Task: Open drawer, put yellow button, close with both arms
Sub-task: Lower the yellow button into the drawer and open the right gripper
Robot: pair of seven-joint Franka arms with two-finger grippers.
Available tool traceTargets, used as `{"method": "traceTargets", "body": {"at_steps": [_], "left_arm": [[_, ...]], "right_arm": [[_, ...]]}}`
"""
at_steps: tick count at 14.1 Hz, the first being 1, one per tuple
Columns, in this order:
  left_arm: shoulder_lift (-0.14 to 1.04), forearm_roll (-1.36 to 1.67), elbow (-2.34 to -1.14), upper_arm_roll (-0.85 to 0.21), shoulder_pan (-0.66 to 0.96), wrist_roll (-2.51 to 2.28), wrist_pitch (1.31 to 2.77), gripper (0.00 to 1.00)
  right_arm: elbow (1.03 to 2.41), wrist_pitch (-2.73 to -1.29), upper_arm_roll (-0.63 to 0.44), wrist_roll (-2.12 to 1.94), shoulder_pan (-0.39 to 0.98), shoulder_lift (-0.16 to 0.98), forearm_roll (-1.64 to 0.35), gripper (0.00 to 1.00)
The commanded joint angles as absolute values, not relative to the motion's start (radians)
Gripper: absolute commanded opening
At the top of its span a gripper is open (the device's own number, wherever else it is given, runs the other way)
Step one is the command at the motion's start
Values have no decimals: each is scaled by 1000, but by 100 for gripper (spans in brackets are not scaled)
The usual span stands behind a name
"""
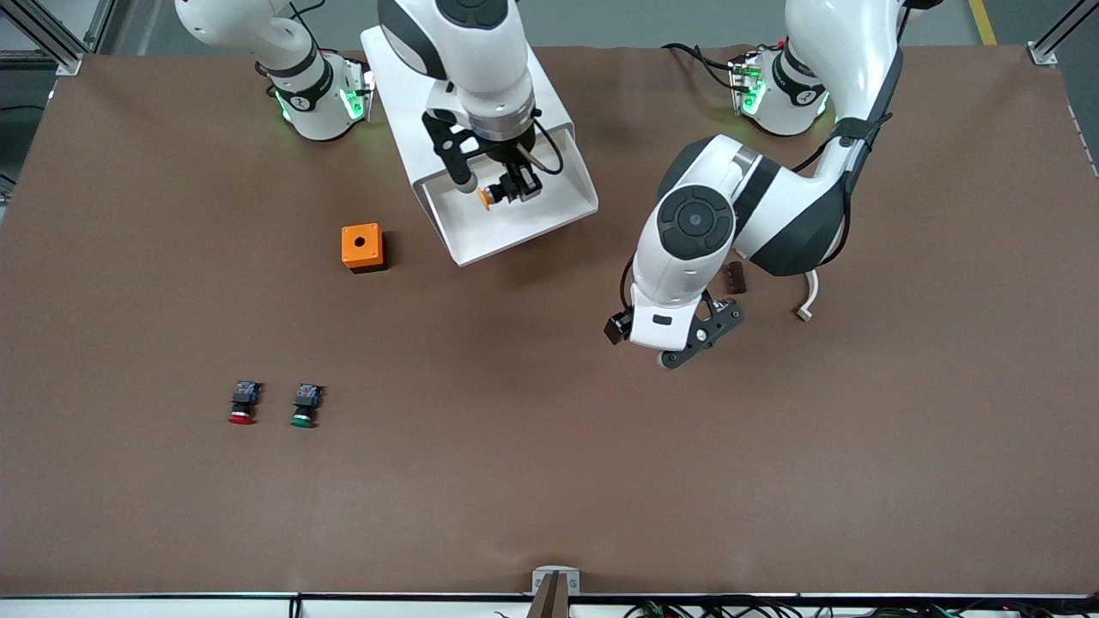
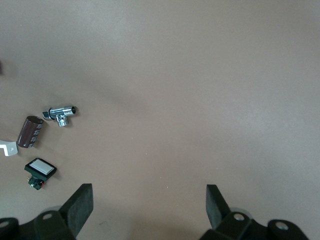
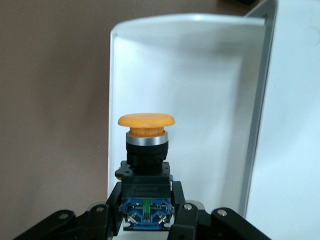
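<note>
The drawer (image 1: 481, 236) stands pulled out of the white cabinet (image 1: 403, 77), its shallow white tray open. My right gripper (image 1: 515, 189) hangs over the tray, shut on the black-and-blue body of the yellow button (image 1: 486, 198). In the right wrist view the button (image 3: 146, 125) points cap-first away from the gripper (image 3: 146, 206), with the tray's floor (image 3: 200, 90) under it. My left gripper (image 1: 706, 333) hovers open over bare table toward the left arm's end, nearer the front camera than the drawer. Nothing sits between its fingers (image 2: 82, 200).
An orange box (image 1: 362, 247) with a round hole sits beside the drawer. A red-capped button (image 1: 243, 403) and a green-capped one (image 1: 305, 406) lie nearer the front camera. A brown capacitor (image 2: 30, 132), a metal fitting (image 2: 60, 115), a small switch (image 2: 40, 170) and a white bracket (image 1: 807, 300) lie by the left arm.
</note>
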State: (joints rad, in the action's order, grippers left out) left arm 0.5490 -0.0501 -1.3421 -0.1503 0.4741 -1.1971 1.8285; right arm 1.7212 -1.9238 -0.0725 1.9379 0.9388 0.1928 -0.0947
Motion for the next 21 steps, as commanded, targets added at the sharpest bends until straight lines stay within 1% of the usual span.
{"method": "traceTargets", "body": {"at_steps": [1, 7, 12, 21], "left_arm": [[520, -58, -1367, -156, 469, -1198, 1821, 99], [520, -58, -1365, -156, 469, -1198, 1821, 99], [522, -58, -1365, -156, 471, -1198, 1821, 99], [523, -58, -1365, -156, 471, -1198, 1821, 99]], "right_arm": [[1718, -1939, -83, 1982, 980, 221, -101, 0], [1718, -1942, -84, 2037, 1017, 230, -101, 0], [1746, -1977, -84, 2059, 1032, 230, -101, 0], [1744, -1988, -83, 2059, 1040, 255, -101, 0]]}}
